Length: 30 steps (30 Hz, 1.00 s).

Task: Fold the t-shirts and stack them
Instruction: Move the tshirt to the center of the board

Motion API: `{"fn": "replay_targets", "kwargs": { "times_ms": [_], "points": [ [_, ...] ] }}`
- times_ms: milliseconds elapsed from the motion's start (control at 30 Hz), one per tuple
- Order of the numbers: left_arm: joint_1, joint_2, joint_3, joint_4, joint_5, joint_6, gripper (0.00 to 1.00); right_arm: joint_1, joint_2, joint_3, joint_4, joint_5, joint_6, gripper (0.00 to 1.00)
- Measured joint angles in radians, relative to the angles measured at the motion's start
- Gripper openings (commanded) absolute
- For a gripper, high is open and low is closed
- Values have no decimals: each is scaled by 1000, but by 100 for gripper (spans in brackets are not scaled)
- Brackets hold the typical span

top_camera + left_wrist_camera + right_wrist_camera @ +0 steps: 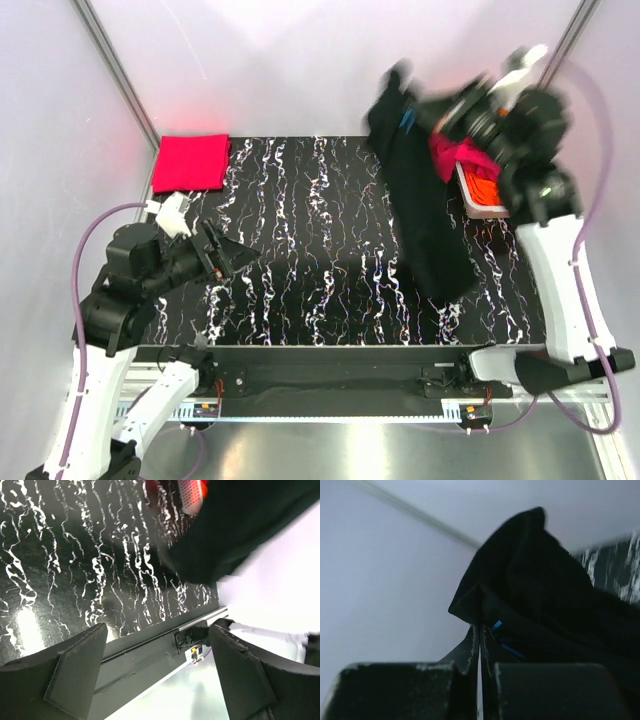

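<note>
My right gripper (pixel 410 113) is raised at the back right, shut on a fold of the large black t-shirt (pixel 428 215). The shirt hangs from it, its lower end down by the table near the right side. In the right wrist view the jaws (pixel 481 630) pinch the black cloth (pixel 545 590), next to a bit of blue print (pixel 495 626). A red-pink t-shirt (pixel 190 163) lies folded at the back left corner. Magenta (pixel 450 155) and orange (pixel 483 187) shirts sit in the basket. My left gripper (pixel 235 255) is open and empty, low at the front left (pixel 157 672).
The white basket (pixel 468 190) stands at the right edge of the black marbled table (pixel 310 220), partly behind the hanging shirt. The left wrist view shows the table's front rail (pixel 150 645) and the black shirt (pixel 240 530) ahead. White walls enclose the back and sides.
</note>
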Motion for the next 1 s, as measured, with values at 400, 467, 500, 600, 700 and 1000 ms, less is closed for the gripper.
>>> {"fn": "replay_targets", "kwargs": {
  "times_ms": [400, 467, 500, 600, 700, 1000],
  "points": [
    [0, 79, -99, 50, -11, 45, 80, 360, -198, -1011, -171, -270, 22, 88],
    [0, 88, -151, 62, -14, 47, 80, 357, -240, -1018, -195, -245, -4, 89],
    [0, 97, -186, 83, -13, 47, 79, 354, -264, -1014, -195, -232, -24, 89],
    [-6, 160, -273, 117, -5, 43, 74, 328, -256, -971, -214, -217, -87, 88],
    [-34, 258, -344, 131, -19, 42, 77, 260, -141, -908, -237, -218, -159, 84],
    [-64, 285, -483, 122, -172, 15, 79, 165, 341, -574, -346, -86, -410, 85]
  ]
}}
